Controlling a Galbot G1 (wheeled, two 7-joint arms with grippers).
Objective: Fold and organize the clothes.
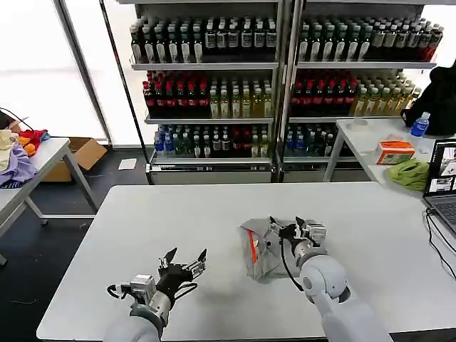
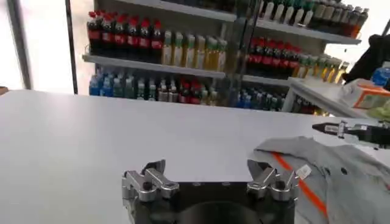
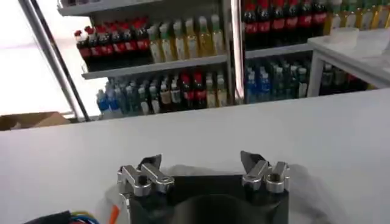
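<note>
So the light grey T-shirt with the orange-red neck label (image 1: 262, 251) is bunched into a small heap just right of centre on the white worktop (image 1: 142, 235). The right end effector (image 1: 298, 229) hovers over its 12 o'clock edge, fingers apart, gripping nothing. The left end effector (image 1: 184, 261) sits well off at the shirt's 9 o'clock, also spread wide. Right arm's clearly nearer.

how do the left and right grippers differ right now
The left gripper hovers over bare table, beside the grey T-shirt; the right gripper sits directly above that folded T-shirt. The left is nearer the table's front edge, the right farther in. Both have open fingers and hold nothing.
</note>
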